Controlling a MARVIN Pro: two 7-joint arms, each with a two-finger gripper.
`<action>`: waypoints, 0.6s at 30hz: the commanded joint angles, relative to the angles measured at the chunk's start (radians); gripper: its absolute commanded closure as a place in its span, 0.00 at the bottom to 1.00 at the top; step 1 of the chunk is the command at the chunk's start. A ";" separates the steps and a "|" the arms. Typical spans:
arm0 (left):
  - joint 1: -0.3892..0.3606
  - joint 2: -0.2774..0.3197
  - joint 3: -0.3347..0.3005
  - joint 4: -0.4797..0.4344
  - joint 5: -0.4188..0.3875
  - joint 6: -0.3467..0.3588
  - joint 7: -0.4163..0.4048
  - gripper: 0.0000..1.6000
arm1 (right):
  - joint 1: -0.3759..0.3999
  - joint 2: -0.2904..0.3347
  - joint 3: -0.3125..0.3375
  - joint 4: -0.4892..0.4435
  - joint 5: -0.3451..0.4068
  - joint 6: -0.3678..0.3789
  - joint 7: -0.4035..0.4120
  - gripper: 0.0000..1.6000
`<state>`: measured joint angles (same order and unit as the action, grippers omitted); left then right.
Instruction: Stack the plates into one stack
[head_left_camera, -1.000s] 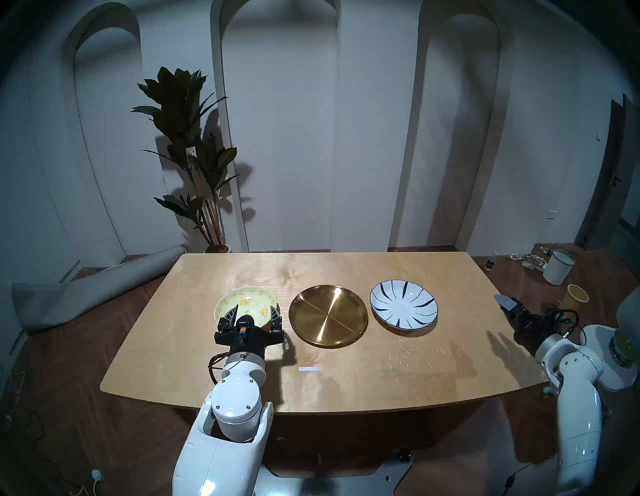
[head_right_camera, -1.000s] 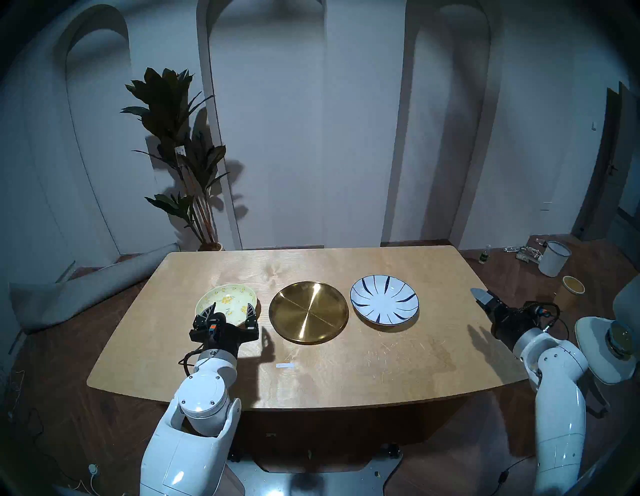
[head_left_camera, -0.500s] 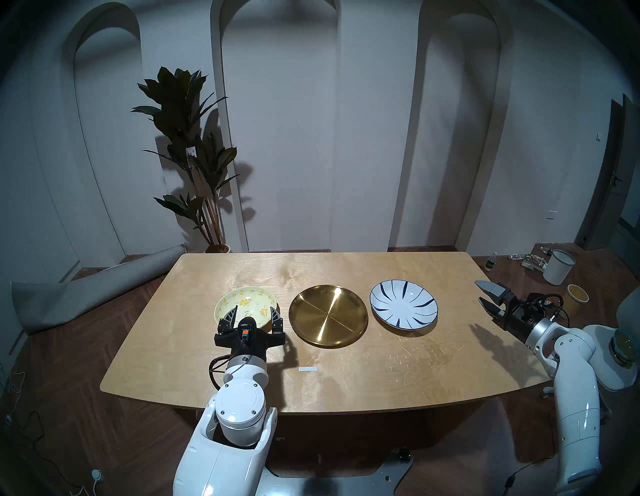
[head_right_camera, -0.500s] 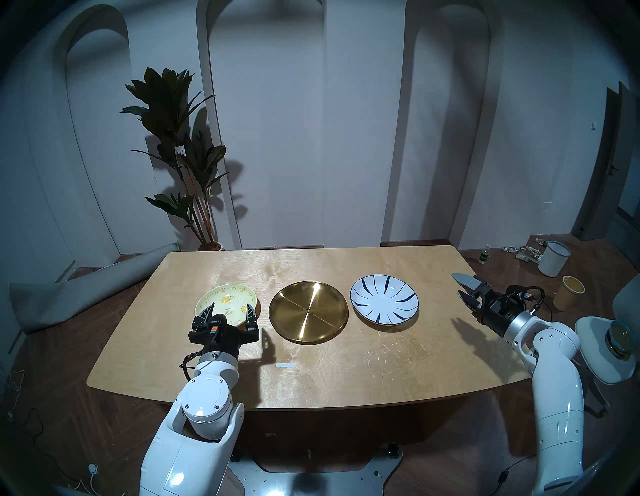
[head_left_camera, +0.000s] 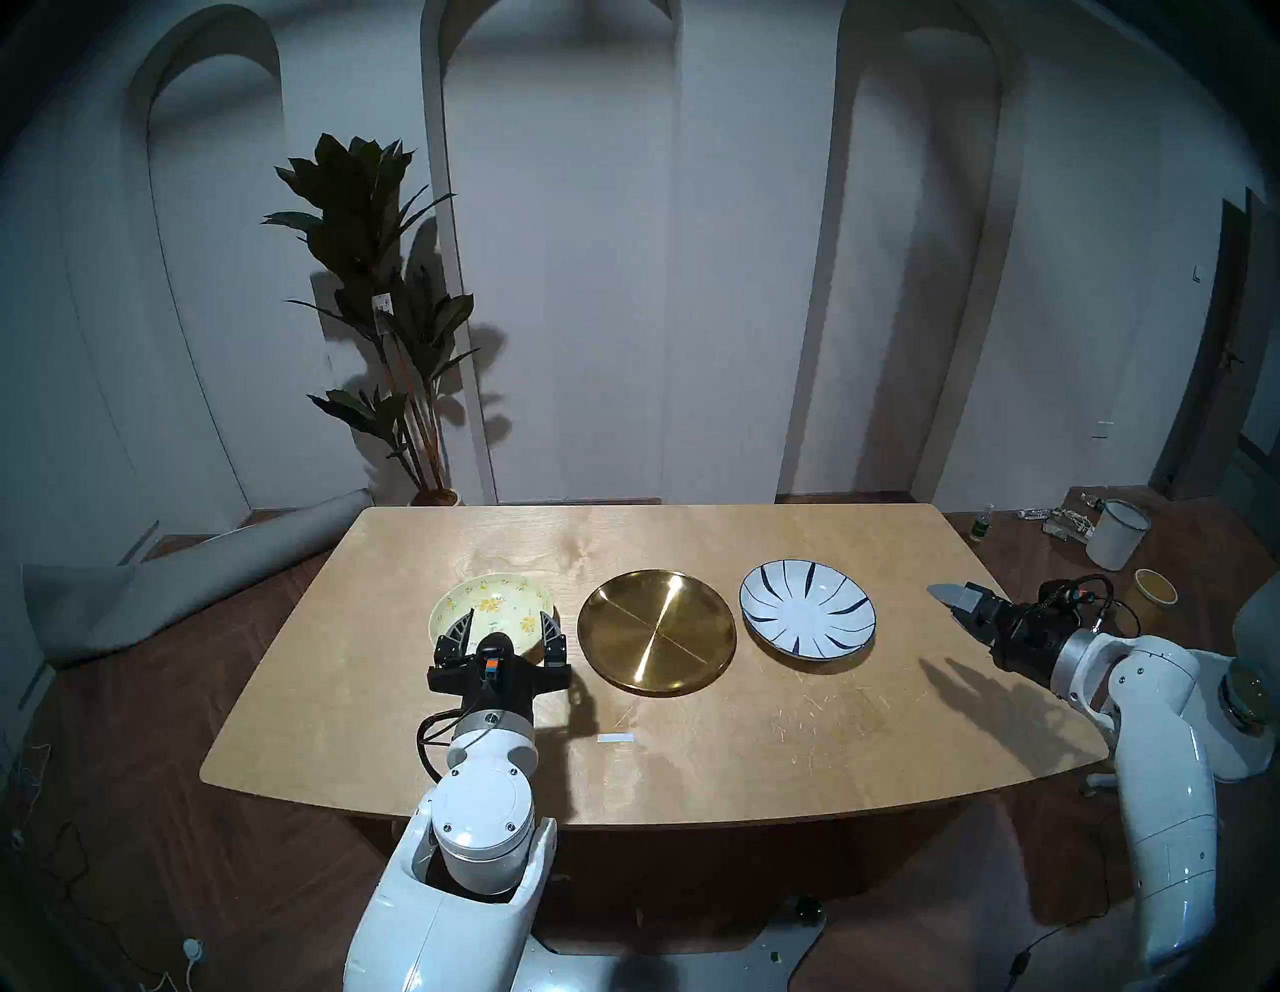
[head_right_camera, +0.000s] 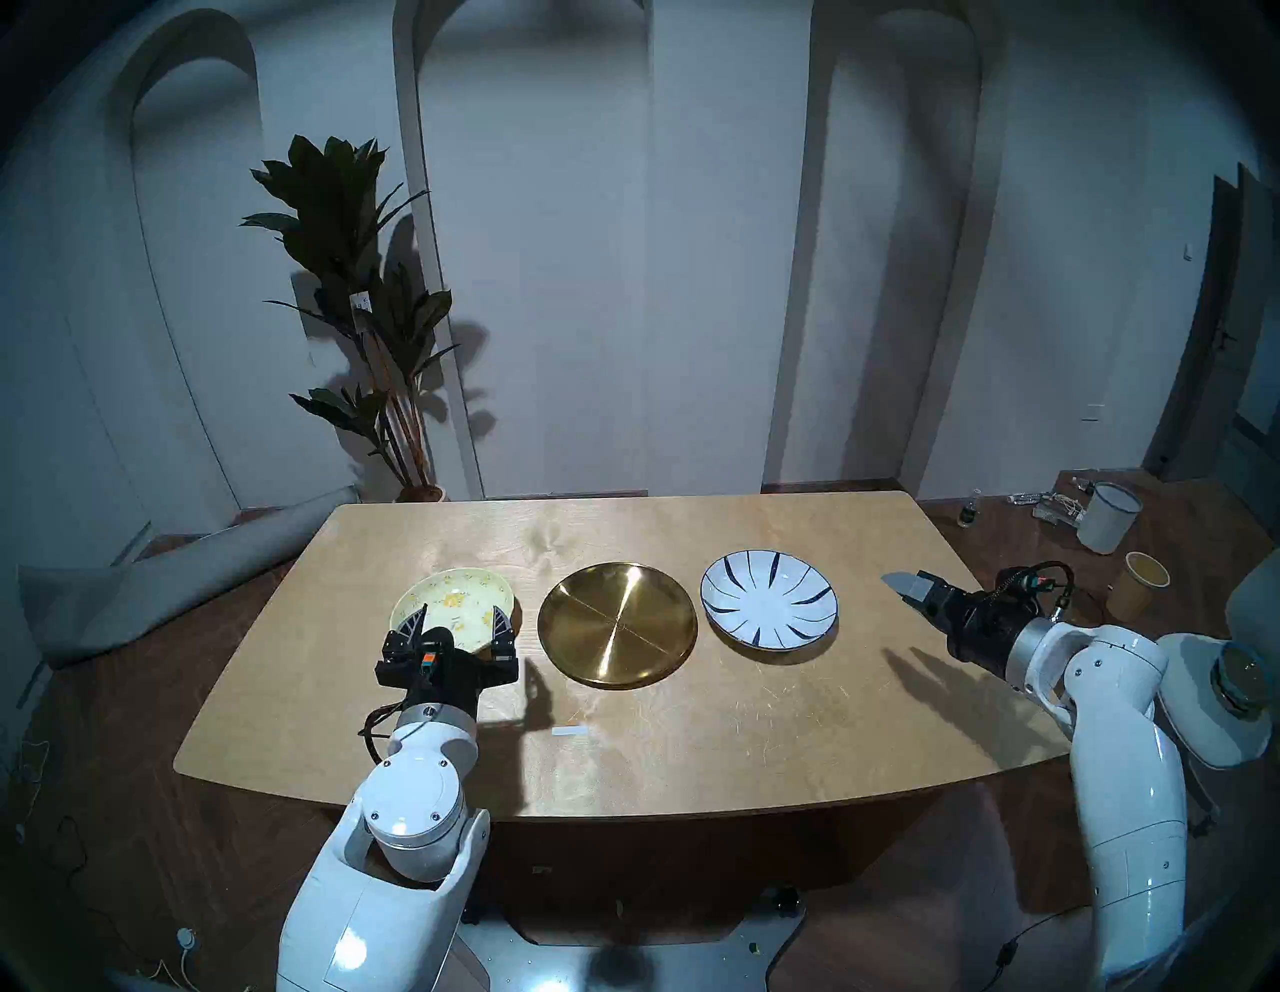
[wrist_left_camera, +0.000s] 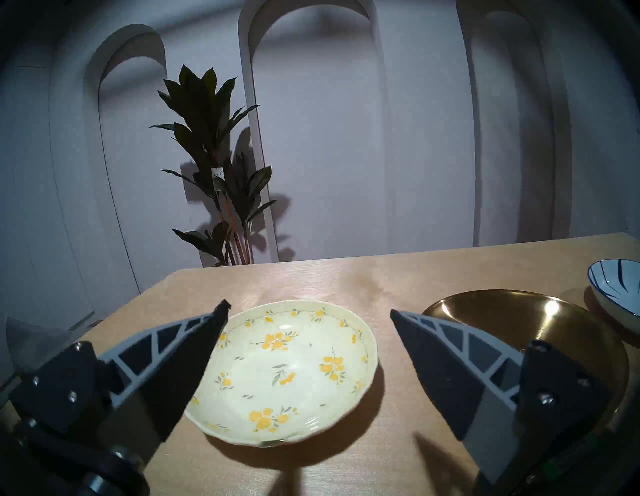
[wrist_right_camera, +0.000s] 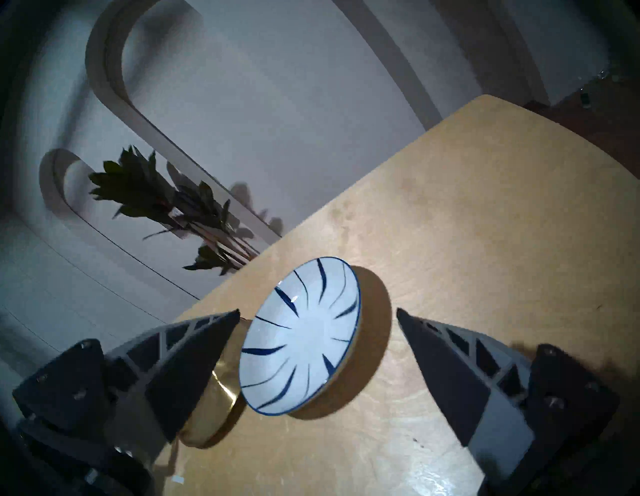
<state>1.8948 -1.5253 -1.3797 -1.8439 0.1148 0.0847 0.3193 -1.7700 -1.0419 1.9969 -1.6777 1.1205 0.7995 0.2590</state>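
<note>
Three plates lie side by side, apart, on the wooden table (head_left_camera: 692, 776). The pale-yellow floral plate (head_left_camera: 493, 601) (wrist_left_camera: 284, 367) is on the left, the gold metal plate (head_left_camera: 656, 630) (wrist_left_camera: 485, 311) in the middle, the white plate with dark-blue strokes (head_left_camera: 807, 616) (wrist_right_camera: 304, 336) on the right. My left gripper (head_left_camera: 510, 623) (wrist_left_camera: 309, 309) hangs open over the floral plate's near rim, holding nothing. My right gripper (head_left_camera: 947, 606) (wrist_right_camera: 318, 311) is open and empty above the table's right edge, pointing at the white-and-blue plate from a short way off.
A small white strip (head_left_camera: 616, 738) lies on the table in front of the gold plate. A potted plant (head_left_camera: 388, 312) and a rolled grey mat (head_left_camera: 173, 589) are behind on the left. A white bucket (head_left_camera: 1116, 533) and a paper cup (head_left_camera: 1153, 589) stand on the floor at right.
My right arm has swung left from beside the table to over its right edge, nearer the white-and-blue plate, and its wrist has turned. The left arm has hardly moved.
</note>
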 joint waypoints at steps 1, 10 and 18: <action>0.024 0.013 0.012 -0.032 0.009 -0.017 -0.006 0.00 | 0.062 0.027 0.064 0.026 0.090 0.116 -0.018 0.00; 0.035 0.022 0.009 -0.039 0.017 -0.023 0.006 0.00 | 0.170 0.068 0.013 0.183 0.164 0.160 -0.071 0.00; 0.049 0.016 0.001 -0.069 -0.029 -0.020 -0.009 0.00 | 0.252 0.084 -0.077 0.269 0.200 0.150 -0.079 0.00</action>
<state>1.9438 -1.5006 -1.3669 -1.8666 0.1267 0.0728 0.3287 -1.6203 -0.9872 1.9629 -1.4463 1.2813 0.9607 0.1692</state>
